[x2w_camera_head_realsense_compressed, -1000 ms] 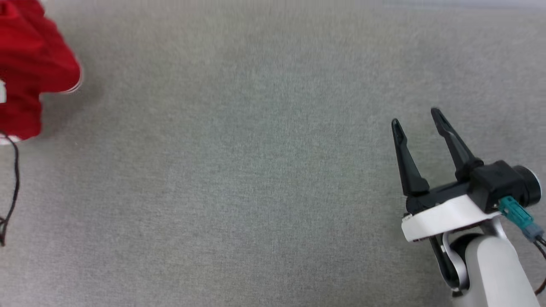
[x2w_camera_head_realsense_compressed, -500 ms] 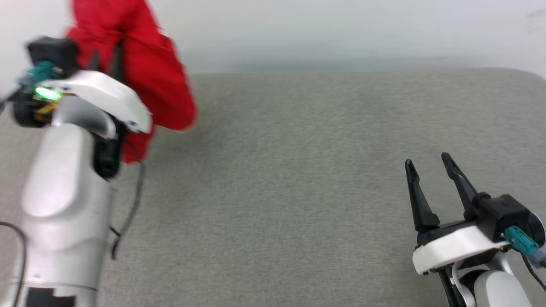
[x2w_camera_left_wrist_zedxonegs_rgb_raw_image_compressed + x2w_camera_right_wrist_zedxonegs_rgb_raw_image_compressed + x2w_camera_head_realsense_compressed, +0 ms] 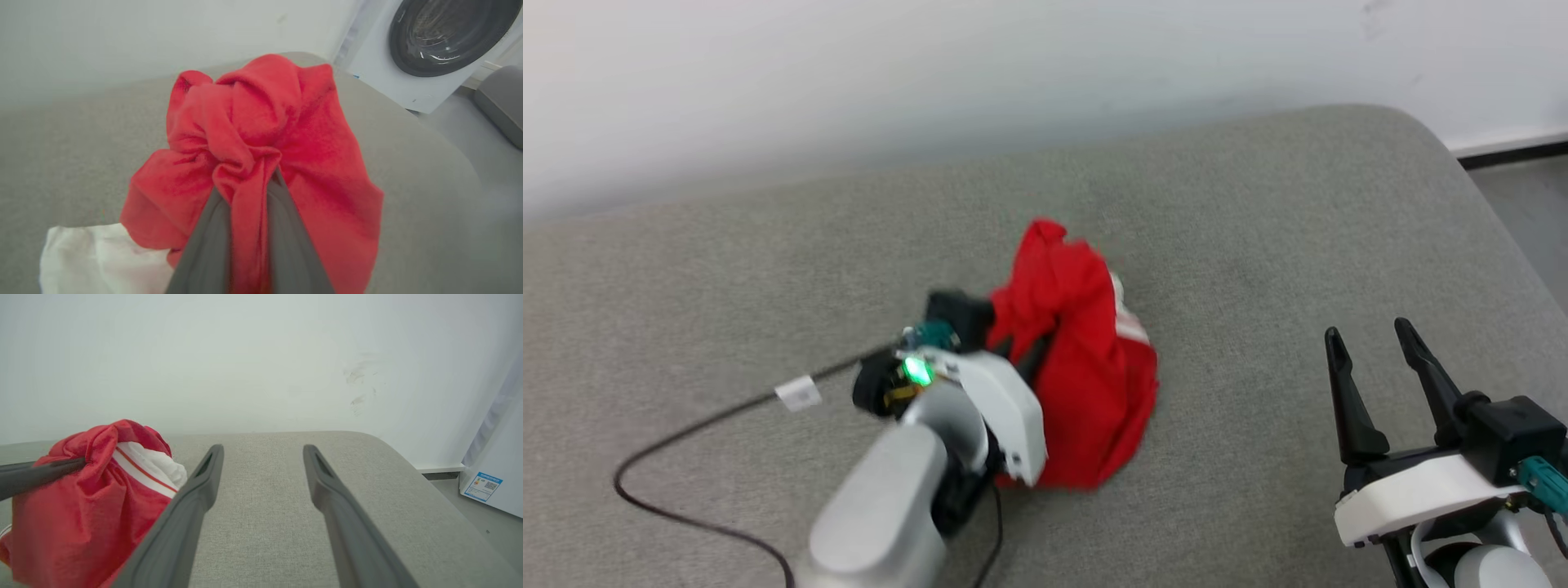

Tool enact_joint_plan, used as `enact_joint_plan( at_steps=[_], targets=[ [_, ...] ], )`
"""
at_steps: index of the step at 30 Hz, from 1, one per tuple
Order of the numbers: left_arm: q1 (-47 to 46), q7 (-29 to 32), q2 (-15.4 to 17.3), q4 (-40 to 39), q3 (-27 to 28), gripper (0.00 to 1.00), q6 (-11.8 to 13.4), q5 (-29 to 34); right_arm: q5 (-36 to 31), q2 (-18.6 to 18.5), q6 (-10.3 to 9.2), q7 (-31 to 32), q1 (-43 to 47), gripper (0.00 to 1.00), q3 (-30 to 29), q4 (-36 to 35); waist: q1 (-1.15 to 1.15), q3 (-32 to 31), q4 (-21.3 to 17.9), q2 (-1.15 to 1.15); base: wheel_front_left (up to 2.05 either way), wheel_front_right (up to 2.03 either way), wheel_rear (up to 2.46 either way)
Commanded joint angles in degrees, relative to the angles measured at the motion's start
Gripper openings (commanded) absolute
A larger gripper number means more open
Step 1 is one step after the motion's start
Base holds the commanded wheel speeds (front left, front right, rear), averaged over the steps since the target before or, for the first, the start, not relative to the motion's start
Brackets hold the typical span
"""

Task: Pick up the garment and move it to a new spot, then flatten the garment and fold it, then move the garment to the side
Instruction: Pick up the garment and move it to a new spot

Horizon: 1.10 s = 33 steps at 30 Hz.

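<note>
The garment [image 3: 1094, 392] is a bunched bright red shirt with a white, red-striped sleeve end [image 3: 1127, 327], near the middle of the grey cushion. My left gripper [image 3: 1025, 359] is shut on its upper folds. In the left wrist view a twist of the garment [image 3: 314, 134] is pinched between the fingers of my left gripper [image 3: 247, 183], and a white part [image 3: 102, 257] hangs low. The bundle's lower edge appears to touch the cushion. My right gripper [image 3: 1368, 328] stands open and empty at the right, apart from the cloth. In the right wrist view my right gripper [image 3: 263, 449] is right of the garment [image 3: 73, 514].
The grey cushioned surface [image 3: 1258, 204] ends in a rounded right edge, with floor [image 3: 1527, 204] beyond it. A white wall runs along the back. A black cable [image 3: 686, 425] with a white tag trails from my left arm. A washing machine [image 3: 441, 45] stands off the cushion's far end.
The head camera has tilted and turned, so the whole picture shifted. My left arm has brought the hanging garment in from the left down to the middle of the cushion. The right gripper stays open.
</note>
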Motion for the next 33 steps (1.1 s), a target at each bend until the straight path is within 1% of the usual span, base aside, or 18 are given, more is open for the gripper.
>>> enact_joint_plan(
  at_steps=[1,4,5,6,7,9,11,14,17,22,24,26,29,33],
  targets=[
    [1.8,-0.2,0.1,0.3,-1.1,0.0,-0.1,-0.3,0.2,0.1,-0.02,0.1,0.6,1.0,-0.3,-0.4,0.01,1.2,-0.6,0.0,0.0,0.0,0.0],
    [3.7,-0.1,-0.4,1.1,-3.7,0.0,-0.1,-0.1,0.4,0.1,-0.02,0.0,0.8,1.0,-0.6,-0.5,0.01,1.9,-0.5,0.0,0.0,0.0,0.0],
    [4.6,-0.2,-0.5,1.6,-4.7,0.03,-0.1,-0.1,0.5,0.1,-0.02,-0.1,0.8,1.0,-0.7,-0.5,0.01,2.1,-0.4,0.0,0.0,0.0,0.0],
    [5.1,-0.9,-0.5,1.8,-5.4,0.45,-0.1,0.1,0.5,0.1,-0.02,-0.1,0.9,1.0,-0.8,-0.5,0.01,2.2,-0.2,0.0,0.0,0.0,0.0],
    [5.4,-1.9,-0.6,1.7,-5.9,1.0,-0.1,0.3,0.5,0.1,-0.02,-0.2,0.9,1.0,-0.9,-0.5,0.01,2.4,0.1,0.0,0.0,0.0,0.0],
    [6.4,-4.7,-0.9,1.4,-6.4,1.0,-0.1,0.4,0.4,0.1,-0.02,0.0,1.0,1.0,-1.1,-0.4,0.01,2.2,0.8,0.0,0.0,0.0,0.0],
    [6.6,-8.4,-0.9,0.6,-6.3,1.0,0.8,1.2,0.1,0.1,-0.02,0.1,1.1,1.0,-1.4,-0.4,0.01,1.6,1.6,0.0,0.0,0.0,0.0],
    [7.2,-13.5,-1.0,-1.4,-5.1,1.0,2.7,1.9,-0.4,0.1,-0.02,0.4,1.6,1.0,-1.6,-0.4,0.01,0.2,2.8,0.0,0.0,0.0,0.0],
    [8.3,-16.3,-0.3,-3.9,-3.5,1.0,5.1,2.3,-0.6,0.1,-0.02,0.8,2.0,1.0,-1.8,-0.4,0.01,-1.4,4.0,0.0,0.0,0.0,0.0],
    [11.1,-17.8,2.0,-8.4,0.8,1.0,10.0,2.2,-1.0,0.1,-0.02,1.6,3.3,1.0,-2.0,-0.8,0.01,-3.8,5.6,0.0,0.0,0.0,0.0],
    [12.6,-18.1,3.5,-9.9,2.9,1.0,12.1,2.2,-1.0,0.1,-0.02,1.8,3.9,1.0,-1.9,-0.9,0.01,-4.4,6.0,0.0,0.0,0.0,0.0],
    [14.3,-18.3,4.7,-11.3,4.7,1.0,13.6,2.0,-1.0,0.1,-0.02,2.2,4.3,1.0,-1.8,-1.2,0.01,-4.9,6.4,0.0,0.0,0.0,0.0],
    [17.4,-18.4,6.8,-13.6,6.7,1.0,15.6,2.0,-0.9,0.1,-0.02,2.5,5.1,1.0,-1.5,-1.4,0.01,-5.4,6.7,0.0,0.0,0.0,0.0],
    [21.4,-17.5,9.0,-16.3,7.9,1.0,17.0,1.6,-0.6,0.1,-0.02,2.8,6.1,1.0,-1.4,-1.4,0.01,-6.1,6.9,0.0,0.0,0.0,0.0]
  ],
)
